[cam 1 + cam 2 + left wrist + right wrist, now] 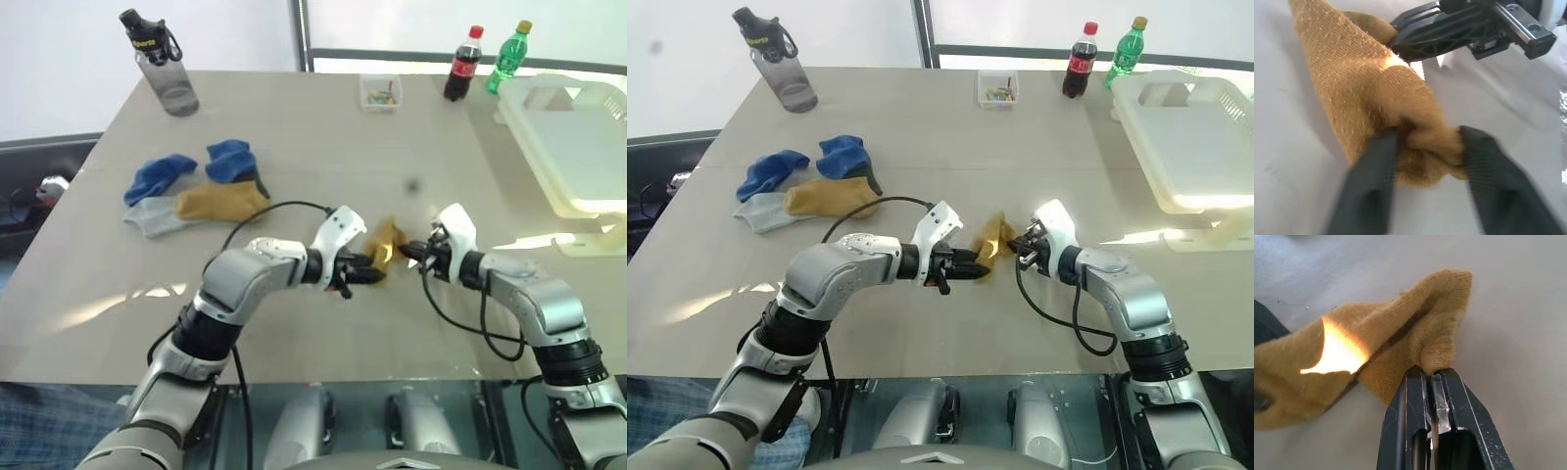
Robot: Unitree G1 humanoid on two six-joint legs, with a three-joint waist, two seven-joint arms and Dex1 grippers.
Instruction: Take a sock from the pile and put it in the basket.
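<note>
A mustard yellow sock (385, 240) is between my two grippers just above the middle of the table. My left gripper (370, 272) is closing on its bunched lower end, one finger (1376, 171) on each side of the fabric. My right gripper (409, 253) is shut on the sock's other edge (1435, 347), its fingers pressed together. The pile (196, 191) of blue, light grey and mustard socks lies at the left of the table. At the far right stands the basket (578, 147), a translucent-white tub with nothing visible inside.
A grey water bottle (162, 64) stands at the back left. A small clear box (380, 92), a cola bottle (462, 65) and a green bottle (509, 57) line the back edge. Black cables loop beside both wrists.
</note>
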